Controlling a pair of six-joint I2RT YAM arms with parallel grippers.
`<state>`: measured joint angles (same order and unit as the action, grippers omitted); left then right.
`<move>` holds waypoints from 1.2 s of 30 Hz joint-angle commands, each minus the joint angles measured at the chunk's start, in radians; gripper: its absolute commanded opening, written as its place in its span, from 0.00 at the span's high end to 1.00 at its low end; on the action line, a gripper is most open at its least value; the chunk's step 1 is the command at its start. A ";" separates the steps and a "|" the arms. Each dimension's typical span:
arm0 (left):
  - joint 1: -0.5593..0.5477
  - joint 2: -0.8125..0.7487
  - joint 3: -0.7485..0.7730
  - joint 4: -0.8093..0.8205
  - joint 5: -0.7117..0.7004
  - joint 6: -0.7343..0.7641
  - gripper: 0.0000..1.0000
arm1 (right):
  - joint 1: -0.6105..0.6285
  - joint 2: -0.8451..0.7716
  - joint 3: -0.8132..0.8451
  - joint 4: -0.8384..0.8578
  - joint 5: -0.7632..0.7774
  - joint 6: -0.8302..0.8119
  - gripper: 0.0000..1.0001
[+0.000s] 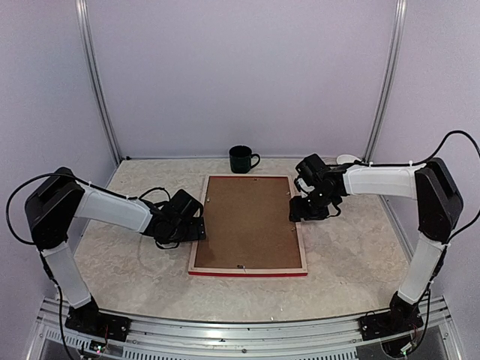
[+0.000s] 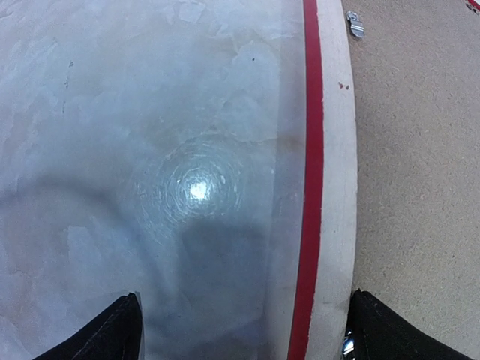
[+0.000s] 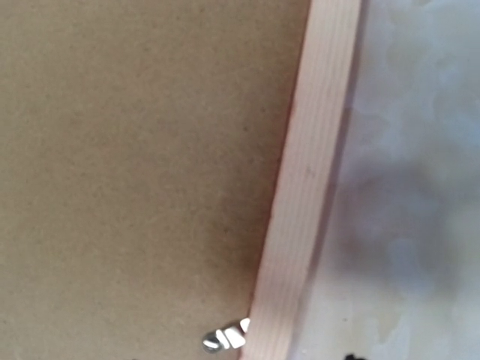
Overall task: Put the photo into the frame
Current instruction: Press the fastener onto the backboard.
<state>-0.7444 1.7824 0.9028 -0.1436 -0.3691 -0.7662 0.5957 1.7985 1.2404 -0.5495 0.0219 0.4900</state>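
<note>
The frame (image 1: 247, 271) lies face down in the middle of the table, its pale wood back up and its red edge towards me. A brown backing board (image 1: 247, 221) fills its opening. The photo is hidden. My left gripper (image 1: 196, 229) is at the frame's left rail, open. In the left wrist view its fingers (image 2: 112, 334) stand wide, straddling the rail (image 2: 337, 187) without touching it. My right gripper (image 1: 301, 208) hovers at the right rail (image 3: 307, 195), and its fingers barely show in the right wrist view.
A dark mug (image 1: 241, 159) stands behind the frame near the back wall. A small white thing (image 1: 346, 159) lies at the back right. Metal tabs (image 3: 225, 339) hold the board (image 3: 135, 165) at the rail; another tab (image 2: 356, 24) sits on the left side.
</note>
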 commanded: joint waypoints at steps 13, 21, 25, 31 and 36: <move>-0.028 0.016 0.002 -0.123 0.091 0.004 0.08 | 0.010 0.019 0.000 0.028 -0.012 -0.011 0.38; -0.035 0.028 -0.011 -0.119 0.108 -0.007 0.12 | 0.010 0.022 0.005 0.024 -0.002 -0.015 0.37; -0.033 0.033 -0.008 -0.119 0.106 -0.009 0.16 | 0.010 0.023 0.005 0.033 -0.008 -0.015 0.37; -0.023 0.040 -0.007 -0.115 0.101 -0.015 0.24 | 0.010 0.027 0.010 0.034 -0.013 -0.014 0.37; -0.016 0.044 -0.007 -0.108 0.107 -0.015 0.27 | 0.011 0.026 0.008 0.037 -0.014 -0.012 0.37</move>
<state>-0.7643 1.7786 0.9138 -0.1711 -0.3248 -0.7784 0.5957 1.8149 1.2404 -0.5247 0.0116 0.4835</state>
